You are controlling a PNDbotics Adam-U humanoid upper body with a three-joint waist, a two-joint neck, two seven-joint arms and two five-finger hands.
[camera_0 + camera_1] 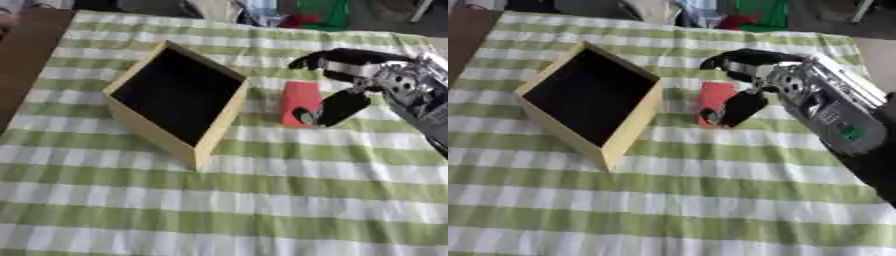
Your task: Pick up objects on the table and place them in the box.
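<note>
Black-fingered right hand [337,107] blurring and covering the red block's [299,100] lower right corner, silver-black forearm [842,120] running off the right edge, tan box's dark interior [179,95] showing nothing discernible

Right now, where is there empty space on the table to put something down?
The biggest bare patch is the near part of the checked tablecloth, in front of the box. Another strip of bare cloth runs behind the box toward the far edge. It is crowded to the right of the box, where the right hand curls around the red block.
</note>
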